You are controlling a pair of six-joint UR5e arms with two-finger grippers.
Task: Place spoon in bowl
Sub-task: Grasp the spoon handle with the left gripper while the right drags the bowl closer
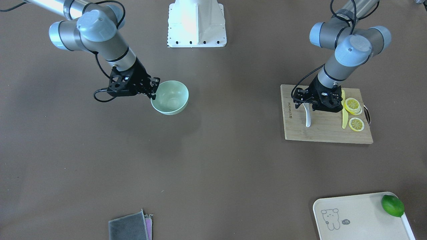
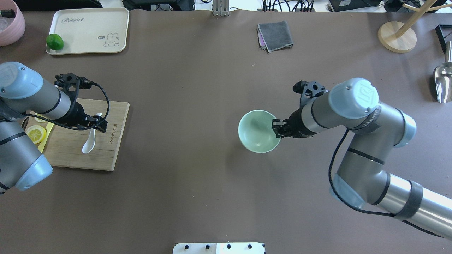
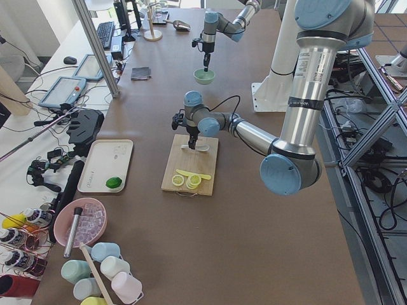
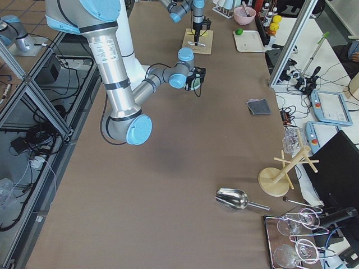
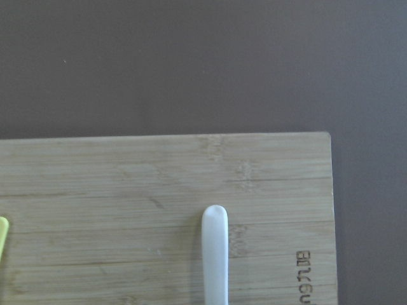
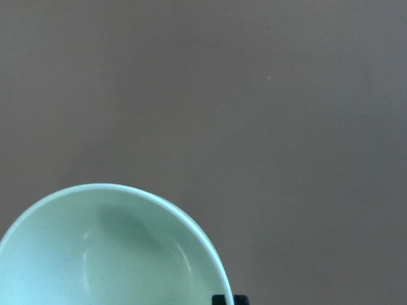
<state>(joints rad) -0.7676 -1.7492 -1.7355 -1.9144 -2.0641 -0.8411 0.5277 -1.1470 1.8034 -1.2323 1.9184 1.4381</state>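
A matte brown table (image 1: 213,160) carries a rectangular bamboo cutting board (image 1: 330,133) on the robot's left. On the board lies a small glossy white soup spoon (image 1: 308,120), flat, beside a slim yellow knife (image 1: 344,116). The left gripper (image 2: 96,123) stands over the spoon's handle; whether it grasps it I cannot tell. Well apart, the right gripper (image 2: 277,128) pinches the near rim of a round, smooth, mint-green bowl (image 2: 256,132), apparently tilted.
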